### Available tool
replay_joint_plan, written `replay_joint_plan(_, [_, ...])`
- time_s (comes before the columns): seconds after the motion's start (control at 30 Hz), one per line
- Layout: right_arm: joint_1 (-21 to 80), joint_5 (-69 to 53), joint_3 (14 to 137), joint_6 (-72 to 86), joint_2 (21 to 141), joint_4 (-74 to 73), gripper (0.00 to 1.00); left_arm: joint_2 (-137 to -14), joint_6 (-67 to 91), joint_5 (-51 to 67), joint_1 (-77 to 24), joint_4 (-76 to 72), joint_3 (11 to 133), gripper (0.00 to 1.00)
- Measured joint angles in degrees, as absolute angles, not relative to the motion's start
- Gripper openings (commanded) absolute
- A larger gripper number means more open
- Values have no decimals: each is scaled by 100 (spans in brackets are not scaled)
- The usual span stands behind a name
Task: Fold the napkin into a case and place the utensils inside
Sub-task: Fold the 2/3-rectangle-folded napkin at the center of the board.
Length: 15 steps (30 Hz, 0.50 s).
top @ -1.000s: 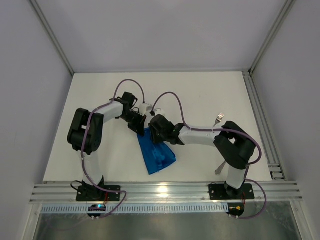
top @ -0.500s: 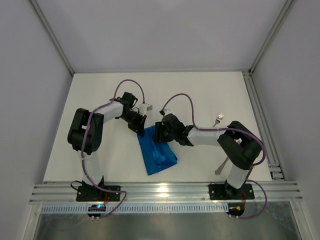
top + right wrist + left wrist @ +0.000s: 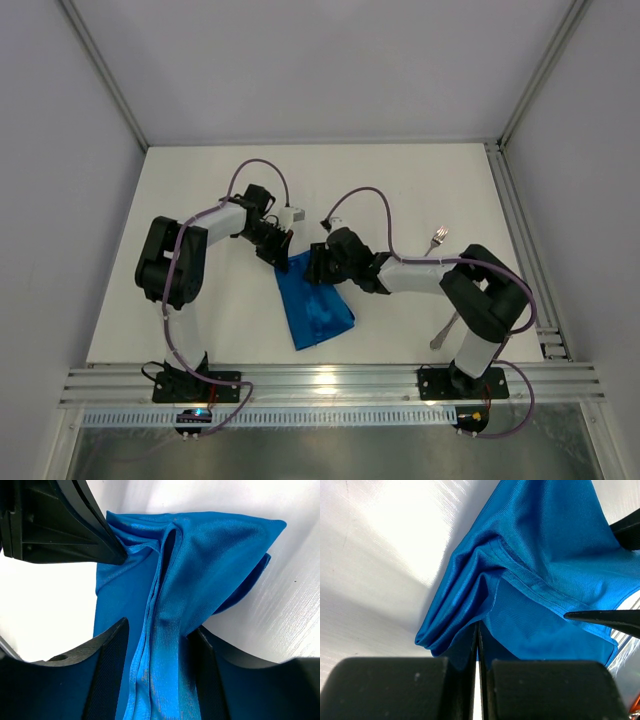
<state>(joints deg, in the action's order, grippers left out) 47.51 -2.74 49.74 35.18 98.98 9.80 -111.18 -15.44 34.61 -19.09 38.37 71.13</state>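
Note:
The bright blue napkin [image 3: 315, 308] lies rumpled and partly folded on the white table, in front of both arms. My left gripper [image 3: 283, 258] is shut on its far left edge; in the left wrist view the gripper [image 3: 478, 626] pinches a fold of the napkin [image 3: 535, 555]. My right gripper [image 3: 316, 268] is at the far right corner; in the right wrist view it [image 3: 160, 627] has a raised ridge of the napkin [image 3: 200, 555] between its open jaws. A silver fork [image 3: 437, 238] lies to the right. A second silver utensil [image 3: 443, 332] lies partly hidden by the right arm.
A metal rail [image 3: 520, 240] runs along the table's right edge, and grey walls enclose the back and sides. The two grippers are close together; the left gripper's black body [image 3: 60, 525] fills the upper left of the right wrist view.
My right gripper has opened wider and turned a little. The left gripper and the utensils have stayed put.

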Motion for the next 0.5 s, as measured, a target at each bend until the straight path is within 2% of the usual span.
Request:
replay_joint_plan(0.2, [4775, -132, 5103, 3568, 9953, 775, 52, -11118, -1542, 3461, -1909, 3837, 7113, 0])
replay_joint_plan(0.5, [5559, 1581, 5999, 3369, 10337, -519, 46, -11157, -1542, 3518, -1909, 3859, 7140, 0])
